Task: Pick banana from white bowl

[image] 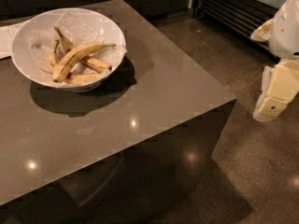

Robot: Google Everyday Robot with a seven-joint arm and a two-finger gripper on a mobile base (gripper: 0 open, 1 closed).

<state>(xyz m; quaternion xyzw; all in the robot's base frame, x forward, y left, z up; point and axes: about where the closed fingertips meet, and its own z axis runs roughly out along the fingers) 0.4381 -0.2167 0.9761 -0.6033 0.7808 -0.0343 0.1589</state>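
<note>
The white bowl [113,28], wide and shallow and lined with crumpled white paper, stands on the far left part of the dark table [140,111]. The banana [77,56] lies on top of the pile in it. It is long and curved, yellow with brown blotches, and its thin stem points right. My gripper [274,99] hangs at the right edge of the view, over the floor. It is well right of the table and far from the bowl, with nothing seen in it.
Several thinner, browner bananas [96,64] lie under and beside the big one. A white sheet [5,38] lies at the table's left edge. The table's right corner [233,98] faces the gripper. Dark cabinets and a slatted unit [229,8] stand behind.
</note>
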